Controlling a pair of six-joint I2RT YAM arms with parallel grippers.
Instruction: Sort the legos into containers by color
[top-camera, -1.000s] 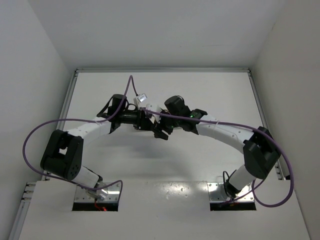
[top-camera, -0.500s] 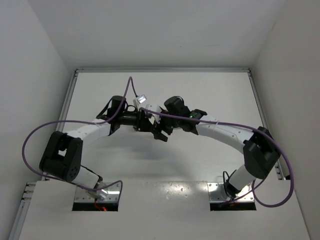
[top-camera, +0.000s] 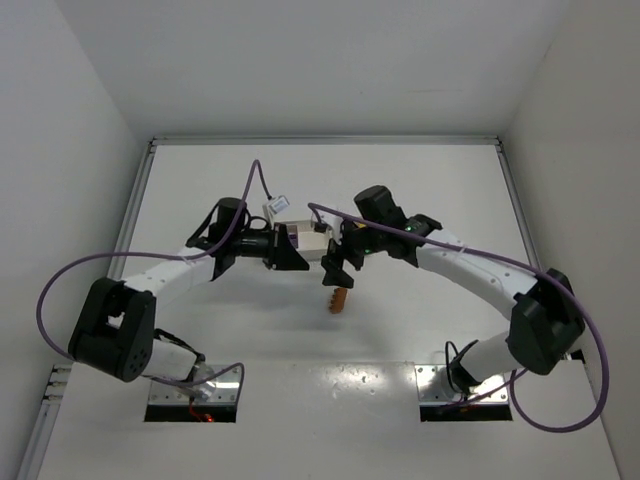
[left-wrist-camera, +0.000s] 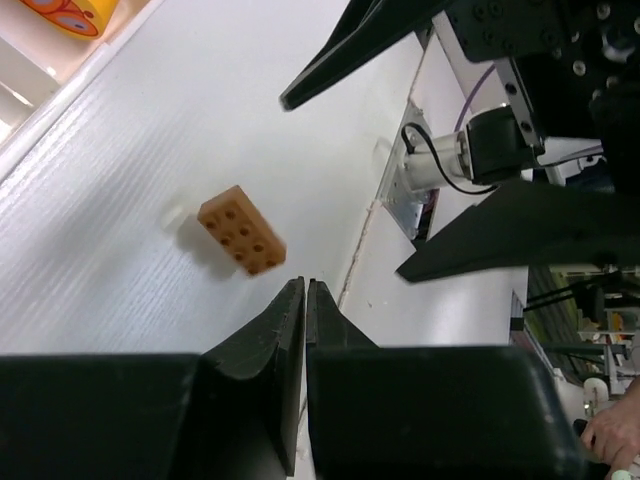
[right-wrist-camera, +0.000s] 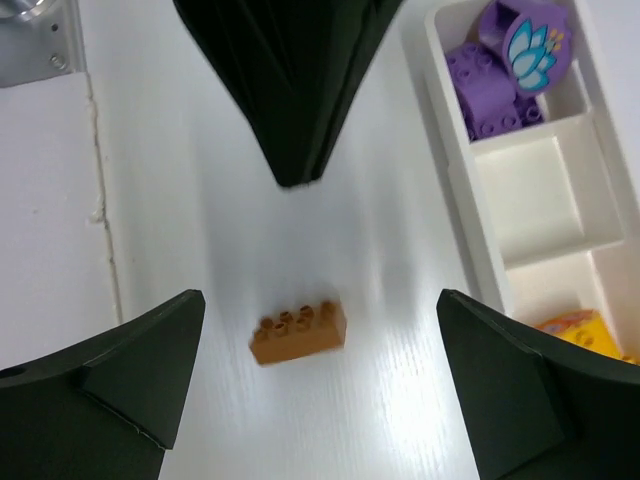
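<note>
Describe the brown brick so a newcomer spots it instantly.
Start at the white table and find the long white tray near its middle. Just outside the tray, on the side toward the arm bases, is one small brick. It is the only brown one and the only one outside; the purple bricks and the yellow one sit in compartments.
</note>
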